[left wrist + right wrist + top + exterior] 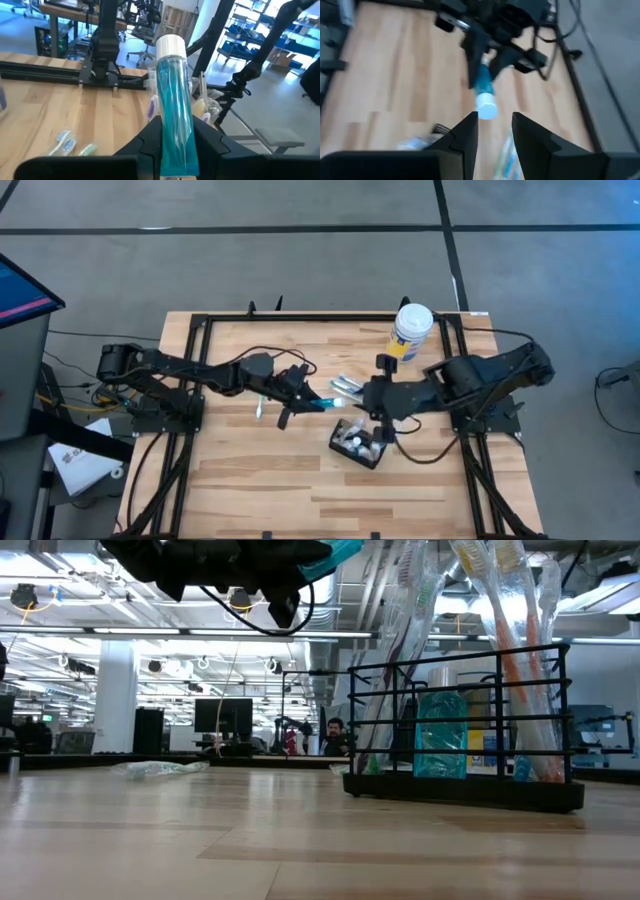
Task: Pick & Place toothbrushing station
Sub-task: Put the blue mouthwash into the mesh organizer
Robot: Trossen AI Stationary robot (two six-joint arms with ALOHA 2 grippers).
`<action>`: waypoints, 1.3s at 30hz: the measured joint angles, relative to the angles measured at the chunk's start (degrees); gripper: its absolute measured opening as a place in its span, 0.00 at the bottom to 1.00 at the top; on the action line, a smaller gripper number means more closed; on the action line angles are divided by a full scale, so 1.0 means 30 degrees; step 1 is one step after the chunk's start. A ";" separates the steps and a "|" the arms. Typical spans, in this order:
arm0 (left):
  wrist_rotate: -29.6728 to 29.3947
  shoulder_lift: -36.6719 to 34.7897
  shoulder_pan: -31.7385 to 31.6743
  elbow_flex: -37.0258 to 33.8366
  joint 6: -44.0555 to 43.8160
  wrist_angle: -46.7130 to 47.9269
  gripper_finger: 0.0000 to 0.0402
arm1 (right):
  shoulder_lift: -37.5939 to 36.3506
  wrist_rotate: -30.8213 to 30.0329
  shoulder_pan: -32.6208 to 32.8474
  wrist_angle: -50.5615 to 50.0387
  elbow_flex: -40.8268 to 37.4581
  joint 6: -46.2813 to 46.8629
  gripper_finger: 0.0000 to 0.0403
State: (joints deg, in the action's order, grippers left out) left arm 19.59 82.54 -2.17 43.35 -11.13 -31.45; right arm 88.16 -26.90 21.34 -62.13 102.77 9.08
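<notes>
High view: toothbrushing station [359, 444] lies just below right fingers [374, 402].

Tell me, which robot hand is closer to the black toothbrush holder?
The right gripper: it hovers part open, high up behind the black toothbrush holder. The left gripper is farther off toward the table's middle, shut on a blue tube.

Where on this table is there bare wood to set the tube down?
Bare wood runs along the near edge of the table, below the black holder. It is crowded mid-table, where the left gripper holds the blue tube beside the right gripper.
</notes>
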 joint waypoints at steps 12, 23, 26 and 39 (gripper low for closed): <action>-0.3289 0.0000 0.0965 -0.0007 0.2003 -0.1168 0.16 | -0.4057 0.4111 -0.1273 0.7588 -0.6996 0.0061 0.27; -0.3955 0.0000 0.1143 -0.0007 0.2140 -0.1846 0.16 | -0.5185 0.6557 -0.3041 1.0356 -0.9989 -0.0680 0.27; -0.3963 0.0000 0.1143 -0.0007 0.2140 -0.1984 0.16 | -0.4804 0.7633 -0.3451 1.0498 -0.9991 -0.0892 0.28; -0.4108 0.0000 0.1115 -0.0029 0.2125 -0.2081 0.16 | -0.4647 0.8270 -0.4284 1.0748 -0.9991 -0.1063 0.40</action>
State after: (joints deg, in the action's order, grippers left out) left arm 7.27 82.54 1.17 43.27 -4.75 -37.70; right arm 74.22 -2.09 8.49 -29.89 72.79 5.90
